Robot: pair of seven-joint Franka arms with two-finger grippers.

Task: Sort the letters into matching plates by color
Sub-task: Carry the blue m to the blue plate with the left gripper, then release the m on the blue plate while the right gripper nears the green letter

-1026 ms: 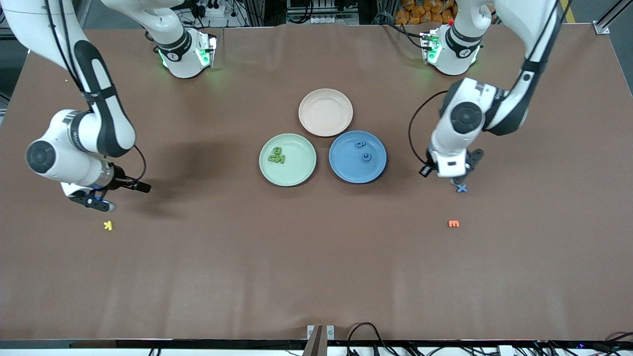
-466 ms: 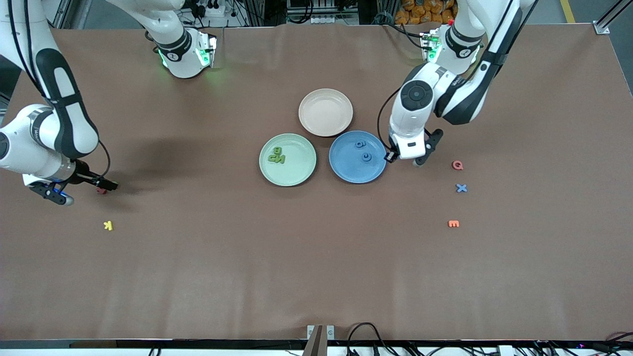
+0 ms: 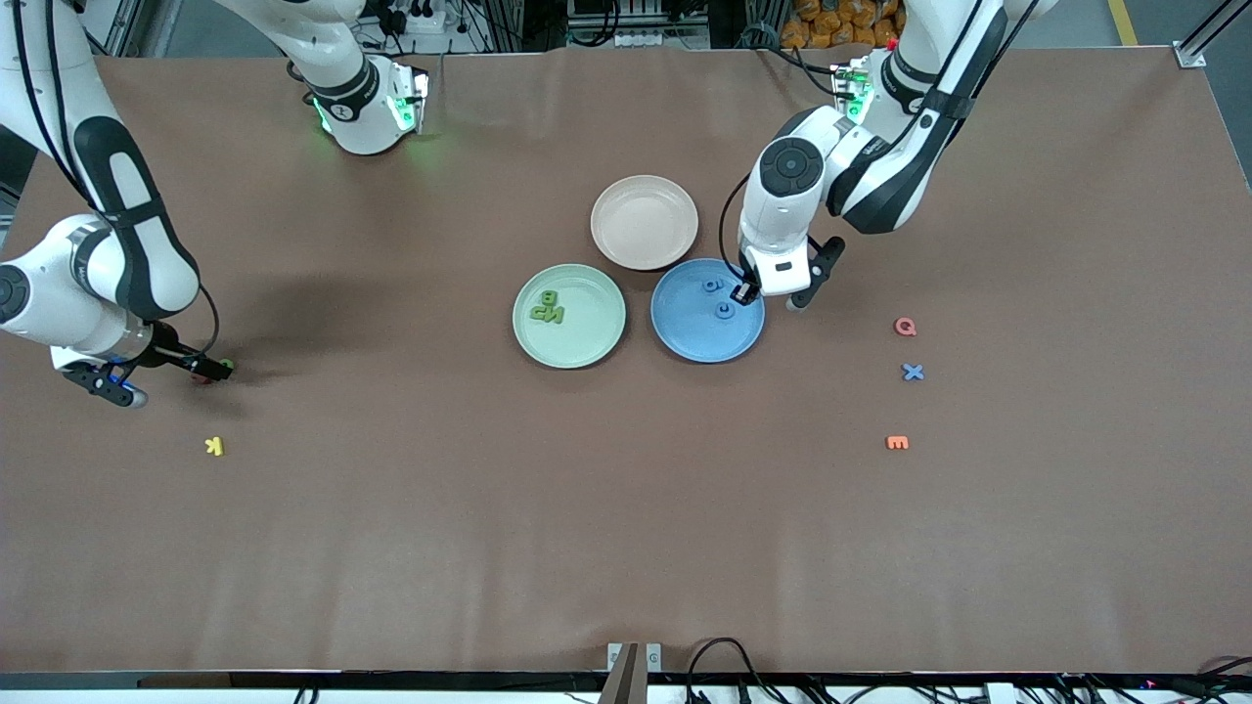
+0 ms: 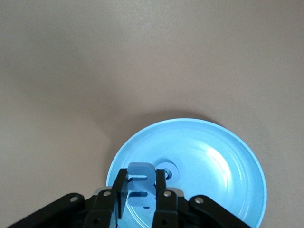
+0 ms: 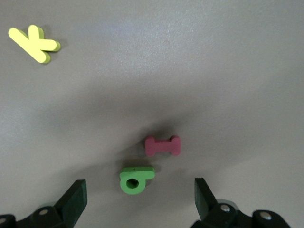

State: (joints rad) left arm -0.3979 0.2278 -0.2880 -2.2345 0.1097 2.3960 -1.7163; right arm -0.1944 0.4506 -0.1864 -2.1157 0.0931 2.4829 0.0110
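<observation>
My left gripper hangs over the blue plate's rim toward the left arm's end. It is shut on a blue letter, which stands upright between its fingers. Two blue letters lie in that plate, and a blue X lies on the table. A cluster of green letters sits in the green plate. My right gripper is open, low over the table near the right arm's end. A green letter lies just ahead of the gap between its fingers.
A pink letter lies touching-close beside the green one, and a yellow K lies nearer the front camera. A red Q and an orange M flank the blue X. A beige plate stands beside both task plates.
My left gripper has carried the blue letter from above the blue X to the blue plate's rim. The right arm has shifted toward its end of the table, uncovering the pink and green letters.
</observation>
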